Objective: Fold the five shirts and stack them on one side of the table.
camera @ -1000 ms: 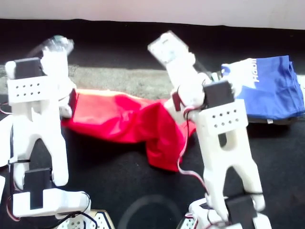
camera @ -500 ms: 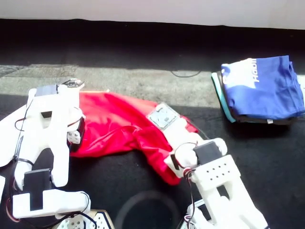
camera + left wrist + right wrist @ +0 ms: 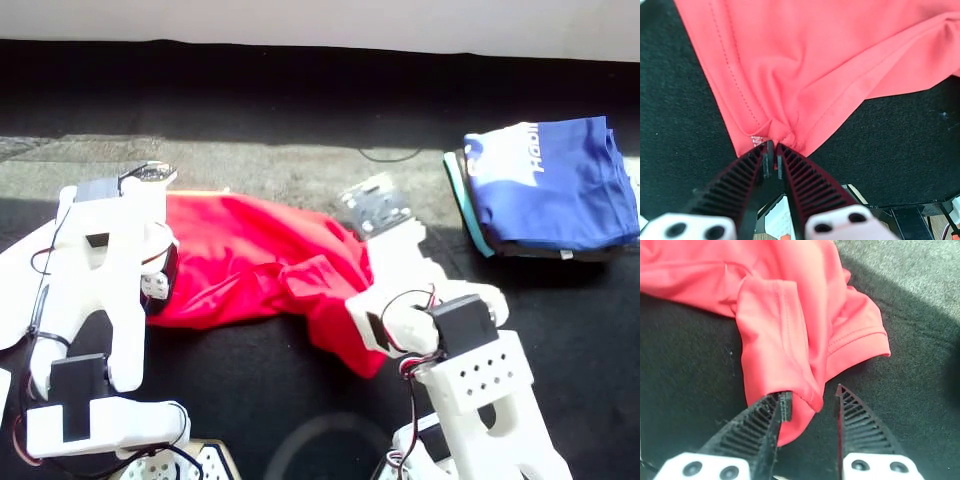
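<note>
A red shirt [image 3: 260, 265] lies crumpled on the black table between the two arms. My left gripper [image 3: 772, 147] is shut on the shirt's hem [image 3: 775, 132] at its left end, low over the table. My right gripper [image 3: 812, 400] is open at the shirt's right end. A folded flap of red cloth [image 3: 780, 355] lies loosely between its fingers. Folded shirts form a stack [image 3: 555, 185] at the table's right side, a blue one on top.
A grey strip of mat [image 3: 300, 165] runs across the table behind the red shirt. Black table surface [image 3: 250, 380] spreads in front of the shirt between the arm bases. A thin cable [image 3: 385, 155] lies on the mat near the stack.
Both arms came down from a raised pose and the red shirt now lies on the table. The right arm then shifted to the right and farther back.
</note>
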Motion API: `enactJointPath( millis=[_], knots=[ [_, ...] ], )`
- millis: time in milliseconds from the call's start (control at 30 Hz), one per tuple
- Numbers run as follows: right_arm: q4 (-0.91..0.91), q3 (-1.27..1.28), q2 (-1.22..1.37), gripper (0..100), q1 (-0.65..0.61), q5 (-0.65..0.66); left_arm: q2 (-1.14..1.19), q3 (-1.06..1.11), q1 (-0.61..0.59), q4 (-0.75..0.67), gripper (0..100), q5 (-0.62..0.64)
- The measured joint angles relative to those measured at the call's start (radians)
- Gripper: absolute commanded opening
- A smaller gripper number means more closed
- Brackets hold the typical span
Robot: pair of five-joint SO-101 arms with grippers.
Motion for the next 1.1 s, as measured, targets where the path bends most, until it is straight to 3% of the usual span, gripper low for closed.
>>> enactJointPath(
  millis=[267, 567, 733, 867, 1100],
  knots=[
    [0.054, -0.112, 0.221, 14.5, -0.002, -0.044, 0.000, 0.000, 0.000, -0.020, 1, 0.000],
    [0.285, -0.594, 0.634, 14.6, 0.006, -0.150, 0.000, 0.000, 0.000, -0.026, 1, 0.000],
    [0.293, -0.621, 0.750, 13.1, 0.014, -0.155, 0.000, 0.000, 0.000, -0.026, 1, 0.000],
    [0.262, -0.621, 0.810, 0.0, 0.014, -0.109, 0.000, 0.000, 0.000, -0.040, 1, 0.000],
    [0.196, -0.634, 0.822, 0.9, 0.098, -0.048, 0.000, 0.000, 0.000, -0.040, 1, 0.000]
  ],
)
